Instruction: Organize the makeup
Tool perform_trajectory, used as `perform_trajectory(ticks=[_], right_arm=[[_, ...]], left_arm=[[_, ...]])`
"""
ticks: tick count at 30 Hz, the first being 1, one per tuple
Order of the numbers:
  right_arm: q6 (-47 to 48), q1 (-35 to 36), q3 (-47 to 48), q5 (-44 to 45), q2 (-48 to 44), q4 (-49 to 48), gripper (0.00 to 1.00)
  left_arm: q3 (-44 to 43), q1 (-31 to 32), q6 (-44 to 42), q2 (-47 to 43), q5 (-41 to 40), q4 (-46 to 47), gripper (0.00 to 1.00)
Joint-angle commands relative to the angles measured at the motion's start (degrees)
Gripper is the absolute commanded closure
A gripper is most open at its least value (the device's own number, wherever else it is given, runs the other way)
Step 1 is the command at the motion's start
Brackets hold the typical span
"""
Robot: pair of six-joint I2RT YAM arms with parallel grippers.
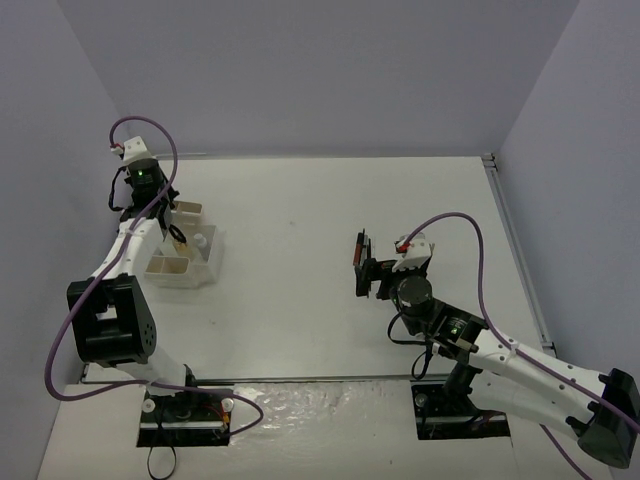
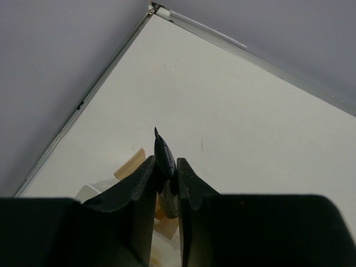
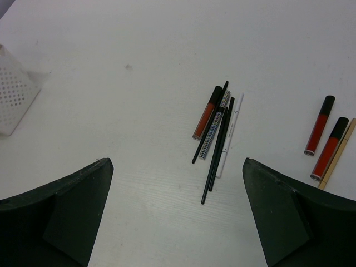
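My left gripper (image 2: 166, 167) is shut on a thin black ridged makeup pencil (image 2: 164, 153), whose tip sticks out past the fingertips. It hangs over the white compartmented tray (image 1: 205, 270), where a tan wooden stick (image 2: 131, 166) and a grey bottle (image 2: 169, 201) lie below the jaws. My right gripper (image 3: 177, 164) is wide open above bare table. Just beyond it lies a bundle of makeup: a red tube with a black cap (image 3: 206, 114), a patterned pencil (image 3: 216, 124), three thin black pencils (image 3: 216, 158) and a white pencil (image 3: 230, 136). In the top view the right gripper (image 1: 366, 266) partly hides this bundle.
Two more red tubes (image 3: 319, 125) (image 3: 331, 148) and a tan stick (image 3: 338, 153) lie right of the bundle. The tray's perforated wall (image 3: 14, 94) shows at the left of the right wrist view. Grey walls close in the table; a metal rail (image 2: 233, 50) runs along its edge.
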State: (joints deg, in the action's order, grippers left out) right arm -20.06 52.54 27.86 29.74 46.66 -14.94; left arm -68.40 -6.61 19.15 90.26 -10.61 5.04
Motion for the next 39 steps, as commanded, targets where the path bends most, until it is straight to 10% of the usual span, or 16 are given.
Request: perform_trajectory(ticks=[1,18,28,39], right_arm=[[-1.35,-0.24,0.26,0.88,-0.66,-2.94,0.0],[-10.11,-2.08,5.19,7.6,1.57,8.99,0.03],[-14.74,-12.66,9.75,-2.01,11.59,13.96,0.11],[-13.01,-34.27,13.35,-11.14,23.92,14.35,0.25]], left_arm=[[-0.82,-0.16,-0.82,-2.65,-1.17,4.63,0.73],[-1.85,3.73,6.37,-15.06,2.44,-9.75,0.42],[-3.34,12.23,5.3,-26.16,18.45,-31.54,0.09],[12.73,14.41,3.95,-32.43,30.62,-33.59,0.06]])
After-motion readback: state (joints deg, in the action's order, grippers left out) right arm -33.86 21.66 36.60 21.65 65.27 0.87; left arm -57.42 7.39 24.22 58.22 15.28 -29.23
